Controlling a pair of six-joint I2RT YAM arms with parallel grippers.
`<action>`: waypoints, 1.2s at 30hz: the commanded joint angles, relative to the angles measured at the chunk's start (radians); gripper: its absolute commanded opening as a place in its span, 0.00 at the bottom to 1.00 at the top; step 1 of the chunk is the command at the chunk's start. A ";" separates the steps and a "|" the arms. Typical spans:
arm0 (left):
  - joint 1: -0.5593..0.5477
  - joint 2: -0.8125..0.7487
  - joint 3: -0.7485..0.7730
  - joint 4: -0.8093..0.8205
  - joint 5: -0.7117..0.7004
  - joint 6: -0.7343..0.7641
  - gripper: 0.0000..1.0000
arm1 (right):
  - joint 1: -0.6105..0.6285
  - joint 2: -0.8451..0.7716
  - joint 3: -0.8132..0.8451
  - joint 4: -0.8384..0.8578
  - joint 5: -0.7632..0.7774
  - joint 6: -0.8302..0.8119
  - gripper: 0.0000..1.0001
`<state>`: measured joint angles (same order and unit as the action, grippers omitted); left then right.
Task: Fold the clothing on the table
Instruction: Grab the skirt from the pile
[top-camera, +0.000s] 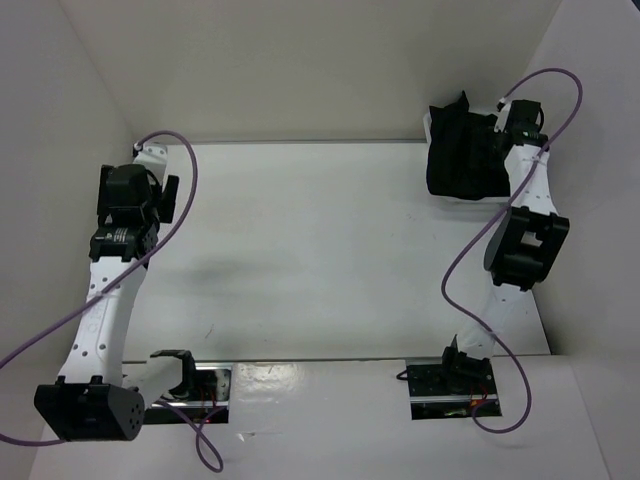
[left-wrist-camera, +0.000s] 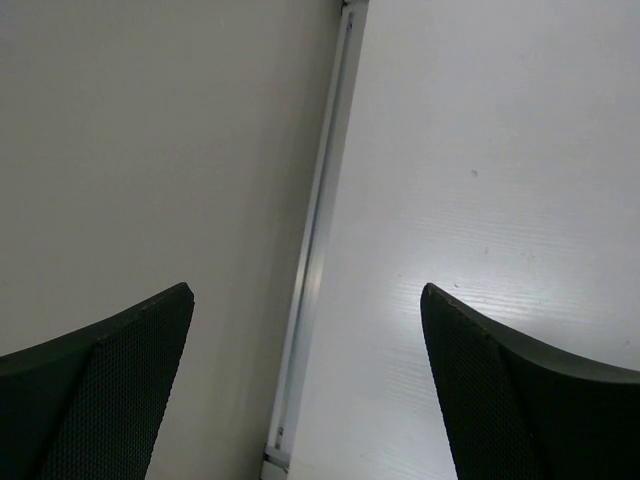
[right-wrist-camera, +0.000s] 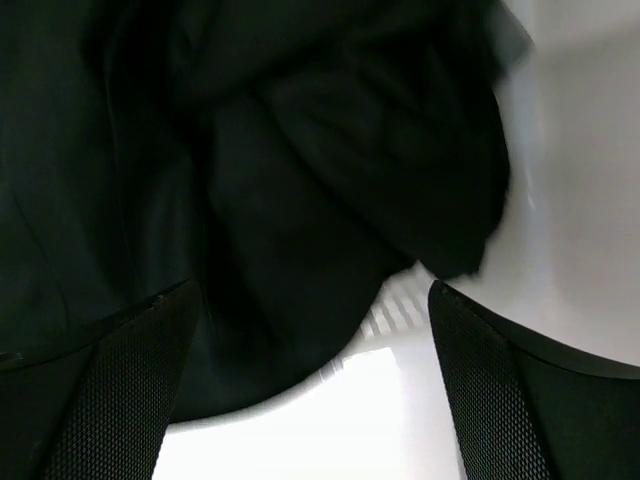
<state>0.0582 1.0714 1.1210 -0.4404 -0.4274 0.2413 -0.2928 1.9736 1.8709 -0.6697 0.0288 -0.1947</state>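
The clothing (top-camera: 462, 158) is a bunched black heap at the far right corner of the table (top-camera: 320, 250), lying in a white basket (top-camera: 433, 122). My right gripper (top-camera: 498, 130) hovers right over it. In the right wrist view the black clothing (right-wrist-camera: 300, 150) fills most of the frame, and the right gripper (right-wrist-camera: 312, 285) is open with nothing pinched between its fingers (right-wrist-camera: 520, 400). My left gripper (top-camera: 152, 170) hangs at the far left edge of the table. The left gripper (left-wrist-camera: 305, 290) is open and empty above the bare table (left-wrist-camera: 480, 150).
The basket's white slats (right-wrist-camera: 395, 315) show under the cloth's lower edge. A thin metal rail (left-wrist-camera: 315, 250) runs along the table's left edge, with the white wall (left-wrist-camera: 150, 150) beyond it. White walls enclose the table at the back and both sides.
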 joint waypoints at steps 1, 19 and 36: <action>-0.038 -0.028 0.046 0.103 -0.027 0.160 1.00 | 0.012 0.079 0.115 0.027 -0.050 0.026 0.98; -0.121 0.197 0.577 -0.104 -0.338 0.093 1.00 | 0.162 0.451 0.598 -0.085 -0.141 0.066 0.77; -0.121 0.038 0.364 -0.279 -0.262 -0.128 1.00 | 0.132 0.430 1.010 -0.324 -0.102 0.057 0.00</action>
<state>-0.0578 1.1221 1.4845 -0.6628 -0.7238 0.1844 -0.1558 2.5778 2.8243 -0.9791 -0.0696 -0.1352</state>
